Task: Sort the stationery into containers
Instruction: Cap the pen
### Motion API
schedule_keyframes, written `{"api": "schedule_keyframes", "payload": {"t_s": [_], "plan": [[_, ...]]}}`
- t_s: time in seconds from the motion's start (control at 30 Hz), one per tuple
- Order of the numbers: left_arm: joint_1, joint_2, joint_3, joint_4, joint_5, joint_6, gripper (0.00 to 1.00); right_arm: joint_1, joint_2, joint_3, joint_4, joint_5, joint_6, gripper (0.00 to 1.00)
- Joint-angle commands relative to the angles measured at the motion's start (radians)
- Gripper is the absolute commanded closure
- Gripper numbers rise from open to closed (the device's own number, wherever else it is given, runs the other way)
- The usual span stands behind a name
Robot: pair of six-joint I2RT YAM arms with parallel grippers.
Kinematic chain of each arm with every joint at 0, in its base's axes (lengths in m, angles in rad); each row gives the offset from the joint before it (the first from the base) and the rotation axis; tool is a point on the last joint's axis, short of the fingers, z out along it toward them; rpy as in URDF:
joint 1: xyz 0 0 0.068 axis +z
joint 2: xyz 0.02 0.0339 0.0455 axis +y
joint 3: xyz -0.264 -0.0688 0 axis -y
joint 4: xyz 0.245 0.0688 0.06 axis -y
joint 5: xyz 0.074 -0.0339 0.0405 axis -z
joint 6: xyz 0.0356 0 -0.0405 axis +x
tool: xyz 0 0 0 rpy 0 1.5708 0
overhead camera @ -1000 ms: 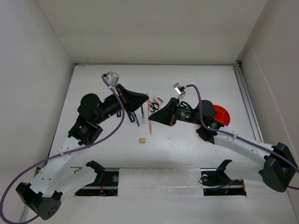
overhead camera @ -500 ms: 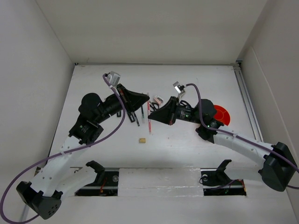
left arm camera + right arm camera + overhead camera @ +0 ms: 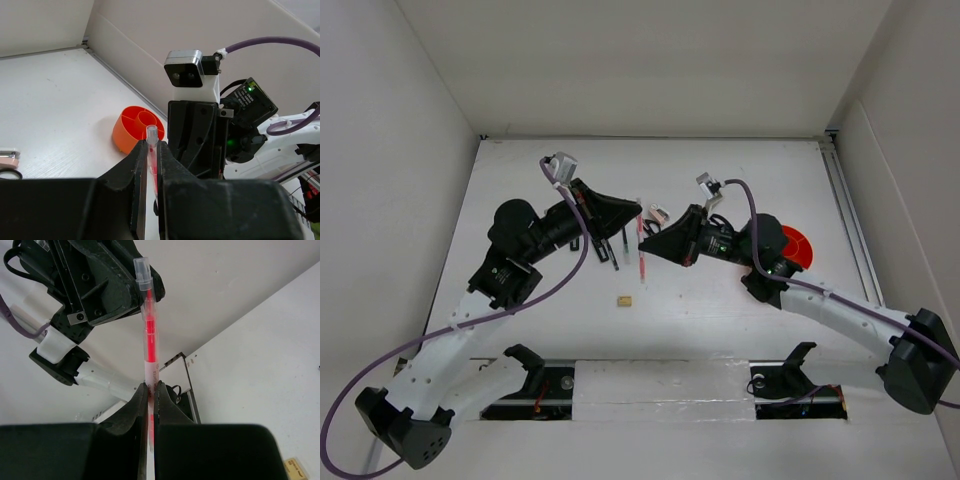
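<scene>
A thin red-orange pen (image 3: pixel 641 266) is held off the table at mid-table, gripped by both arms. My left gripper (image 3: pixel 638 214) is shut on one end; in the left wrist view the pen's clear cap (image 3: pixel 151 133) pokes out past the fingertips. My right gripper (image 3: pixel 644 250) is shut on the pen's other part, and the pen (image 3: pixel 148 330) rises from its jaws toward the left gripper. The orange cup (image 3: pixel 796 246) with inner dividers (image 3: pixel 138 126) stands behind the right wrist. Black-handled scissors (image 3: pixel 652 222) lie between the two grippers. A tan eraser (image 3: pixel 624 299) lies nearer the front.
Dark pens (image 3: pixel 611 250) lie on the table under the left gripper. A pinkish-white piece (image 3: pixel 7 158) lies by a scissors loop at the left edge of the left wrist view. White walls enclose the table on three sides.
The right gripper has shifted slightly back and to the right with the pen in it. The left arm has barely moved. Both grips are unchanged.
</scene>
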Motion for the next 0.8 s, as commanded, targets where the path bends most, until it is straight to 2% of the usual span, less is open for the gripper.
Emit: {"api": "schedule_keyframes", "payload": {"t_s": [0.0, 0.6, 0.67, 0.77], "plan": [[0.003, -0.002, 0.010, 0.029, 0.018, -0.001, 1.00, -0.007, -0.037, 0.009, 0.106, 0.047, -0.015, 1.00], [0.003, 0.049, 0.033, -0.004, 0.049, 0.008, 1.00, 0.002, -0.058, -0.051, 0.391, 0.080, 0.094, 1.00], [0.003, 0.070, 0.044, -0.018, 0.061, 0.031, 1.00, 0.002, -0.058, -0.028, 0.391, 0.050, 0.094, 1.00], [0.003, 0.082, 0.065, -0.055, 0.086, 0.057, 1.00, 0.012, -0.058, 0.024, 0.241, 0.059, 0.053, 1.00]]}}
